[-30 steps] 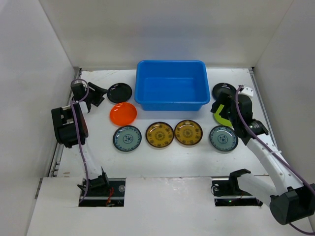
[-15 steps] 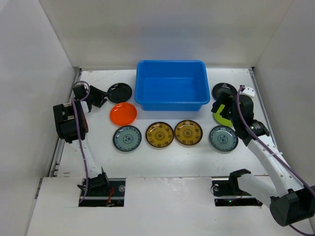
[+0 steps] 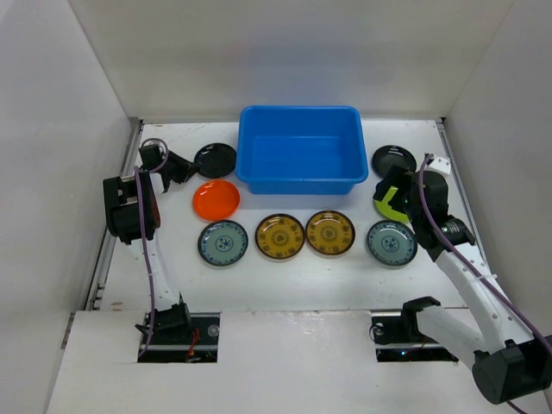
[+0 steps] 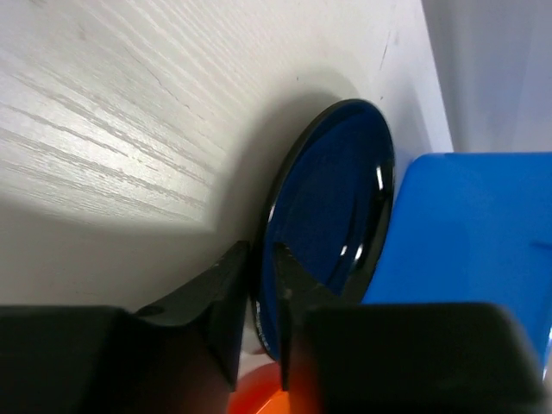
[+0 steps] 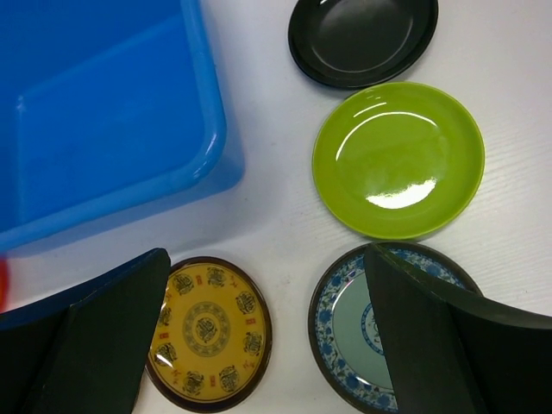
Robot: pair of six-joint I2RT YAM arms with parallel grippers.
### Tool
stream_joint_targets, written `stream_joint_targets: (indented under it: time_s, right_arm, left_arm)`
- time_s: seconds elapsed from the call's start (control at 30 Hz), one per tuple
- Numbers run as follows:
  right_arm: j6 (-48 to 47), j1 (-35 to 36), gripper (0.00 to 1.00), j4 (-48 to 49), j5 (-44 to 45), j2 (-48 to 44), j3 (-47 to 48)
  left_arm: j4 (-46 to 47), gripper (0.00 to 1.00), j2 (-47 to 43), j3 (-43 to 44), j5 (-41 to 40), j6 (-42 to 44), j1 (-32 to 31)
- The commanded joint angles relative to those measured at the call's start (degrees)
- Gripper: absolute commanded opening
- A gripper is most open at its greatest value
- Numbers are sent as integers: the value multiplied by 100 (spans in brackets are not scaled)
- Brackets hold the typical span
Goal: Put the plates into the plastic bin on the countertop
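Left gripper is pinching the rim of the glossy black round plate, outside the bright blue rectangular plastic bin. Right gripper is hovering, fingers spread wide.

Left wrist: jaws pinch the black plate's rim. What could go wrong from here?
1. The black plate is glossy and held only by its edge: it may slip or swing when lifted.
2. The bin wall sits right beside it: the plate could catch the rim.
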Motion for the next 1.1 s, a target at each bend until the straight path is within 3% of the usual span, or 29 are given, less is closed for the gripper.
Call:
stream_joint_targets:
  time_s: [0.0,0.2,0.5,0.63,0.8,1.07]
  right_arm:
    - [55,-40,100,238,-16,-178,-57]
    - [116,-32,100,229,-34,-239,-137]
    - [152,-14,100,291,-104,-248,-128]
    - [117,-14,100,300,-104,-292,-145]
    - [152,-14,100,291,-131,-415,-216]
    - [152,4,100,229,-175,-494,-251]
  left_arm:
    - [-400,10,113,109,-165,155,-56]
    - [-295,0,-528,355,-227,-3,50]
    - [-426,2,-1627,1848,-167,-645,-73]
    - [-997,3,-1663,2560,247,-584,-634]
    - [-1375,4,-1620,2676,221,-180,-1636]
    - [-1596,4,-899,2799,-656,286,-2788]
